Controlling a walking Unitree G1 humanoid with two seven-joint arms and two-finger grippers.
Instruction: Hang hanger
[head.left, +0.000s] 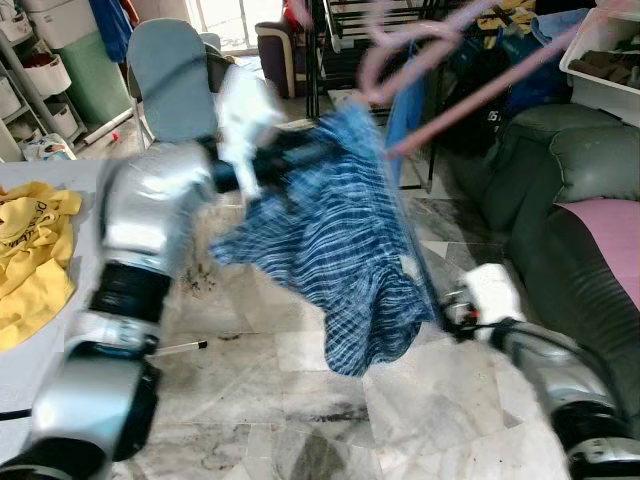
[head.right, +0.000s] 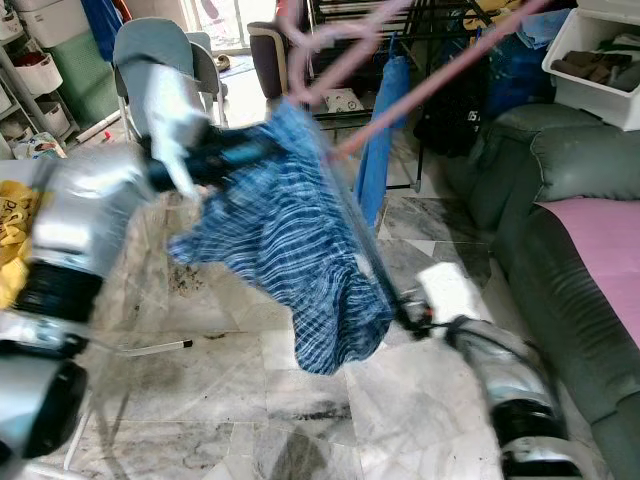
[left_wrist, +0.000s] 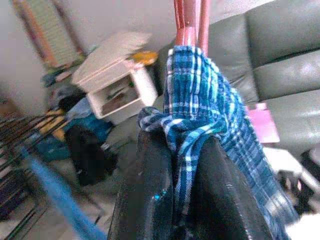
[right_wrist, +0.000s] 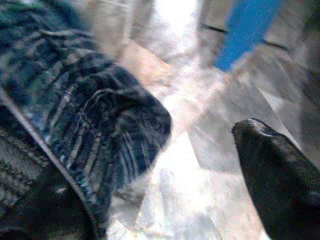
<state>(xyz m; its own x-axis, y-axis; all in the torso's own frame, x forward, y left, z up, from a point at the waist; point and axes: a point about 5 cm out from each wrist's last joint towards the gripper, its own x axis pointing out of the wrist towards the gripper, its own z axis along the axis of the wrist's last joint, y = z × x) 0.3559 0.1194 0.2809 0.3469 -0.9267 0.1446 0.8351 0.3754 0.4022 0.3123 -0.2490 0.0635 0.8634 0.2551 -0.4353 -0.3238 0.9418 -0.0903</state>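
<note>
- I see the pink hanger (head.left: 420, 45) raised high at 12 o'clock in the head views, tilted, with the blue plaid shirt (head.left: 340, 250) hanging from it over the marble floor (head.left: 300, 400).
- My left gripper (left_wrist: 182, 165) is up at 12 o'clock; in its wrist view the two black fingers (left_wrist: 145, 190) are pinched on a fold of the shirt just under the hanger's pink neck (left_wrist: 190, 22).
- The left arm (head.left: 140, 240) reaches across from 9 o'clock, blurred.
- My right gripper (head.left: 445, 310) sits lower, at 4 o'clock, against the shirt's lower right edge. In its wrist view one finger (right_wrist: 280, 170) stands apart from the cloth (right_wrist: 85, 125), with floor showing between, so the jaws look wide; whether the other finger touches the shirt I cannot tell.
- A yellow cloth (head.left: 30, 260) lies on the grey desk (head.left: 20, 370) at 9 o'clock.
- A dark green sofa (head.left: 570, 200) with a pink cover (head.left: 610, 230) runs along 3 o'clock.
- A black drying rack (head.left: 340, 40) stands behind the hanger at 12 o'clock, with a blue cloth (head.right: 385, 130) hanging from it.
- A grey chair (head.left: 170, 80) stands at 11 o'clock, behind the left arm.
- A white bin (head.left: 605, 60) sits above the sofa at 2 o'clock.
</note>
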